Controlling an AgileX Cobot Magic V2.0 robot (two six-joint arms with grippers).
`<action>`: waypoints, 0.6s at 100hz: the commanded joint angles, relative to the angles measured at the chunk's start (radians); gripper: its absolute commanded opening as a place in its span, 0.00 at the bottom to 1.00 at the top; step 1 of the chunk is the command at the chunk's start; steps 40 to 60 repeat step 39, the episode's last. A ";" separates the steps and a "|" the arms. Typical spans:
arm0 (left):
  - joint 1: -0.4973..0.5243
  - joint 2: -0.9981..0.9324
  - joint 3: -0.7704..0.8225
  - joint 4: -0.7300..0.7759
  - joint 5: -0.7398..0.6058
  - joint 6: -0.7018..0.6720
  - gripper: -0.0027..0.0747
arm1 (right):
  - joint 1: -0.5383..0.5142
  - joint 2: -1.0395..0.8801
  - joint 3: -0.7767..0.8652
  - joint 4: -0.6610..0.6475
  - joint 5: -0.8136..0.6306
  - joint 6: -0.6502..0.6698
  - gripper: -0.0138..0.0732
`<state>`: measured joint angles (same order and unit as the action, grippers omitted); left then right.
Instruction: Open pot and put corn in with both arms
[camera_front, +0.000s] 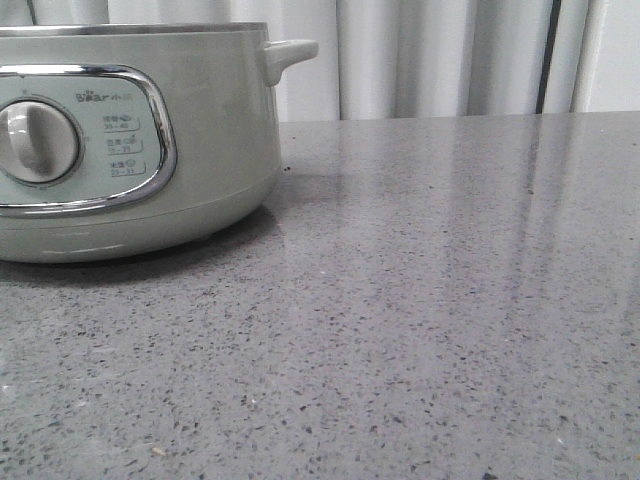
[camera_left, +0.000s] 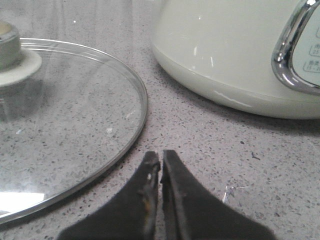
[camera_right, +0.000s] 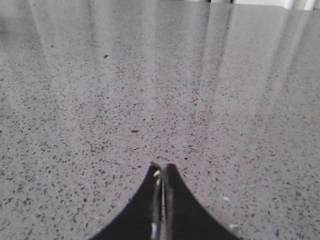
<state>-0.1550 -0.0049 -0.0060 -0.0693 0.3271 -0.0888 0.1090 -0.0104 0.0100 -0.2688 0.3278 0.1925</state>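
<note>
Your electric cooker pot (camera_front: 120, 150) sits on the counter (camera_front: 420, 320), its glass lid (camera_left: 65, 125) lying flat beside it. Left gripper (camera_left: 161, 160) and right gripper (camera_right: 162, 172) are both pressed together, holding nothing.

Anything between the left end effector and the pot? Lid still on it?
Nothing visible in between. In the left wrist view only bare countertop separates the shut left end effector from the pot. The glass lid lies flat on the counter beside the pot. The corn is in no view.
</note>
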 joint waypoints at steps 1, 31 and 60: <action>-0.002 -0.029 0.030 -0.011 -0.032 -0.007 0.01 | -0.004 -0.021 0.019 -0.008 -0.017 -0.012 0.08; -0.002 -0.029 0.030 -0.011 -0.032 -0.007 0.01 | -0.004 -0.021 0.019 -0.008 -0.021 -0.012 0.08; -0.002 -0.029 0.030 -0.011 -0.032 -0.007 0.01 | -0.004 -0.021 0.019 -0.008 -0.021 -0.012 0.08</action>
